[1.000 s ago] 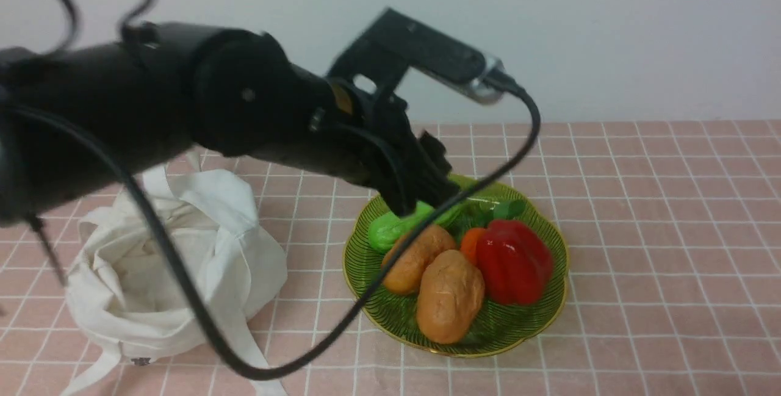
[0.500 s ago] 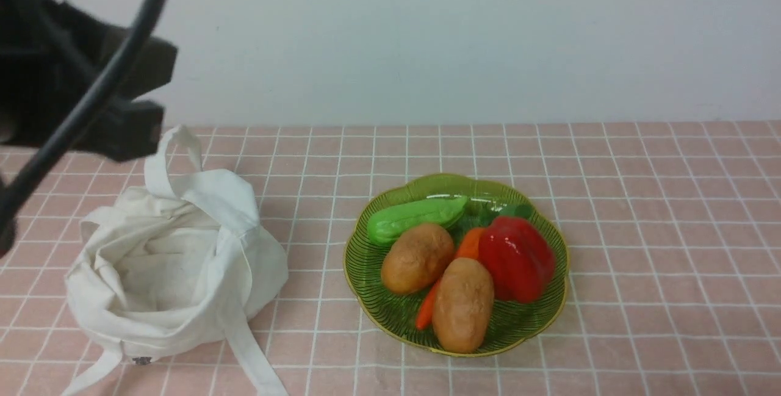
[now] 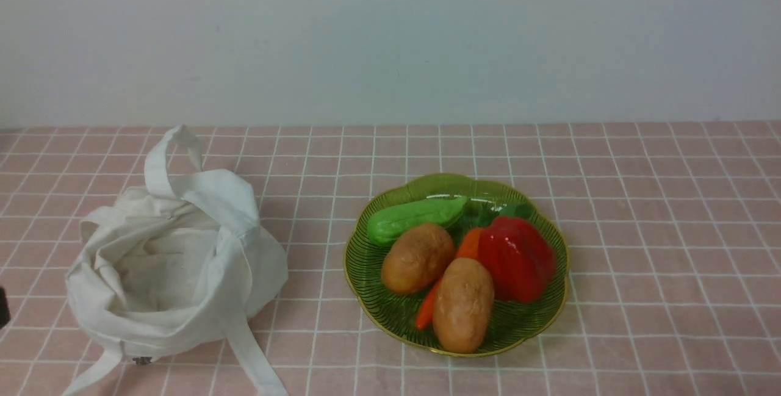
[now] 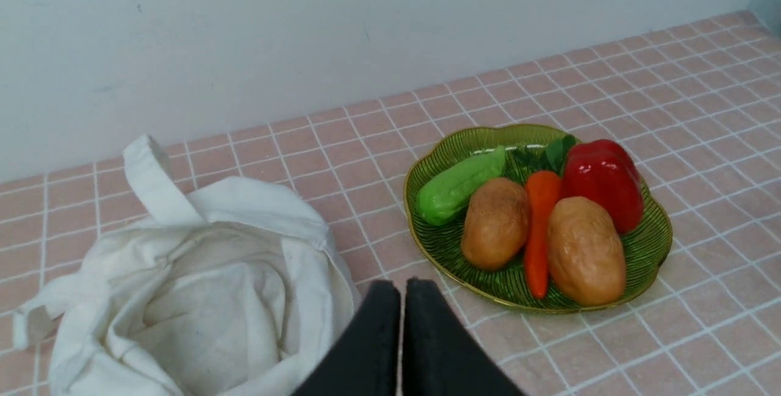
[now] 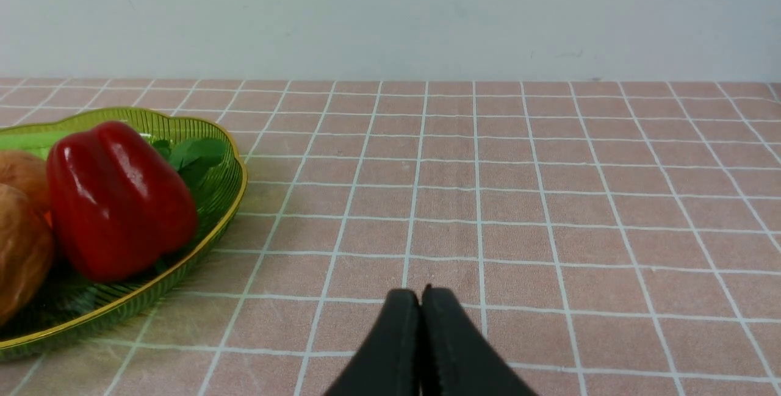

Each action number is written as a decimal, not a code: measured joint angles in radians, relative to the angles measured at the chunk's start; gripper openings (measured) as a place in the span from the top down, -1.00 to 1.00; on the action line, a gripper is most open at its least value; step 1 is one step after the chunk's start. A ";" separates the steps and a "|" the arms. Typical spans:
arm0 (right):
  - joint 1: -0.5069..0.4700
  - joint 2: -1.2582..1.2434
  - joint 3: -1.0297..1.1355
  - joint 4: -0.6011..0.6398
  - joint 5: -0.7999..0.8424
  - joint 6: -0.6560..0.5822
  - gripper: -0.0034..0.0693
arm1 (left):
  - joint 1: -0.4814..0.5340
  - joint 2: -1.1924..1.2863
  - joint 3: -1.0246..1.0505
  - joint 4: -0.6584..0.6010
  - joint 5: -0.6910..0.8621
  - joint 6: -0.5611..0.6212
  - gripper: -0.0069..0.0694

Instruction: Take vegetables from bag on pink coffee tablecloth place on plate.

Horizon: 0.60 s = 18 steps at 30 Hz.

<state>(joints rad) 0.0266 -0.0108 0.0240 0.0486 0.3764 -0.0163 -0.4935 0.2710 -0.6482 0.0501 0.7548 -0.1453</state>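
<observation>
The green plate (image 3: 540, 316) on the pink tablecloth (image 3: 659, 213) holds a light green gourd (image 3: 415, 218), two potatoes (image 3: 418, 257) (image 3: 464, 303), a carrot (image 3: 467, 243) and a red bell pepper (image 3: 517, 257). The off-white bag (image 3: 171, 262) lies slumped and open at the left; I see only cloth inside it. My left gripper (image 4: 401, 291) is shut and empty, held back past the front view's left edge. My right gripper (image 5: 420, 298) is shut and empty over bare cloth, right of the plate (image 5: 226, 201). Neither gripper shows in the front view.
A plain pale wall (image 3: 390, 36) stands close behind the cloth's far edge. The bag's strap handles (image 3: 253, 359) trail toward the near edge. A dark sliver (image 3: 3, 307) of my left arm shows at the front view's left border.
My left arm was over the plate by the gourd a second ago; it has pulled back to the left and out of the front view. The vegetables have settled on the plate.
</observation>
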 joint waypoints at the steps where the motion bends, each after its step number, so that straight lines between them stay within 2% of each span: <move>1: 0.000 0.000 0.000 0.000 0.000 0.000 0.95 | 0.000 -0.041 0.011 -0.010 0.001 -0.007 0.83; 7: 0.000 0.000 0.000 0.000 0.000 -0.001 0.95 | 0.000 -0.140 0.028 -0.050 0.008 -0.016 0.83; 18: 0.000 0.000 0.000 -0.001 0.000 -0.007 0.95 | 0.000 -0.145 0.029 -0.050 0.026 -0.020 0.83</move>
<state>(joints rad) 0.0266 -0.0108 0.0240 0.0477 0.3764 -0.0229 -0.4935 0.1258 -0.6196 0.0000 0.7811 -0.1654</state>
